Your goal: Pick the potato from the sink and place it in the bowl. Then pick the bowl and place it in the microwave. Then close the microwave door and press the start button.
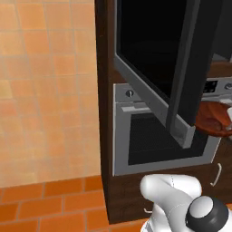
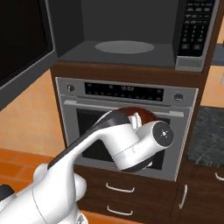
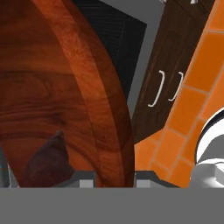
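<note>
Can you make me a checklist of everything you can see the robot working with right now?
Surface: orange tiled floor; no worktop under the bowl.
Bowl: reddish-brown bowl held up in front of the oven, below the microwave.
Potato: dark lump lying inside the bowl.
Microwave: cavity with a round turntable, nothing on it.
Microwave door: swung open.
Clutter: nothing seen.
End effector: fingertip astride the bowl's rim, apparently gripping it.
Cables: nothing seen.
Surroundings: dark-brown drawers with handles, dark counter, orange wall tiles.
</note>
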